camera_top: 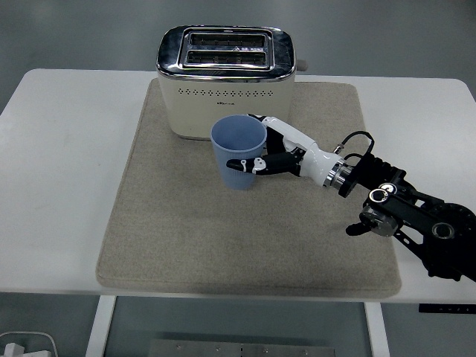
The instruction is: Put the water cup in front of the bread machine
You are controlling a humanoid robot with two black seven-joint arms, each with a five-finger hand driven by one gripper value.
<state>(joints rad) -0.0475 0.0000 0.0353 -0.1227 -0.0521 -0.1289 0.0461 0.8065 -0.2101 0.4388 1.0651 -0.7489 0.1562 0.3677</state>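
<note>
While gripped by right hand (277, 155) — unlabelled cup (237, 152).

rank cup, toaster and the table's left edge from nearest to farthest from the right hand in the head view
1. Cup: held in the right hand, on the hand's left side.
2. Toaster: just behind the cup, at the back of the mat.
3. Table's left edge: far off across the mat, at the picture's left.

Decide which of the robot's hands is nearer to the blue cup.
The right. The right hand has its fingers wrapped around the blue cup, just in front of the toaster. The left hand is out of view.
</note>
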